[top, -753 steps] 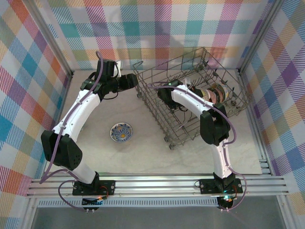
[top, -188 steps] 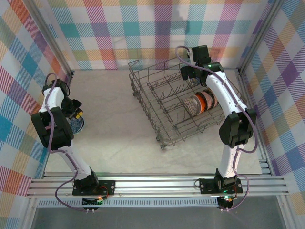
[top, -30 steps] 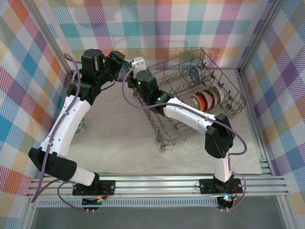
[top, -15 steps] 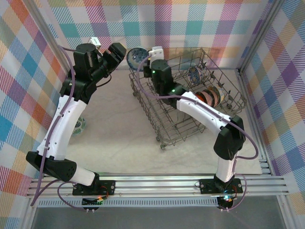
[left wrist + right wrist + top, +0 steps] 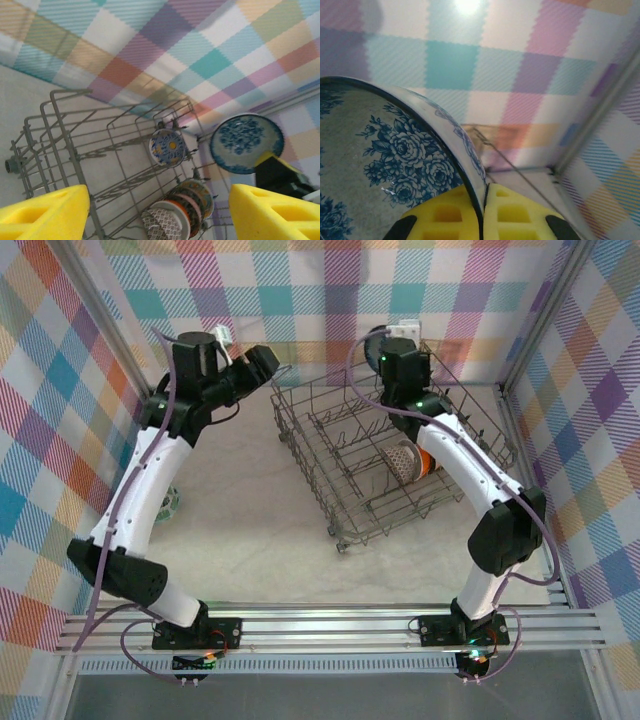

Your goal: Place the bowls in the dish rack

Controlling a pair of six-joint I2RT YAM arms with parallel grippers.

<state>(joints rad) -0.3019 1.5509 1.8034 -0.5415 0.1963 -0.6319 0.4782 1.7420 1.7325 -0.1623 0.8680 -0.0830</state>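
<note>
End effector pinches bowl — plaid walls, beige tabletop.

Pale counter: dish rack is set right of centre; one bowl is seen at left edge, partly hidden.

The dish rack stands on the table, right of the middle. In its right part a row of bowls stands on edge; a single bowl stands apart, farther back. Above the rack's far edge a further bowl sits between the fingers of the right gripper. Another bowl lies on the table at far left, partly under the left arm.
</note>
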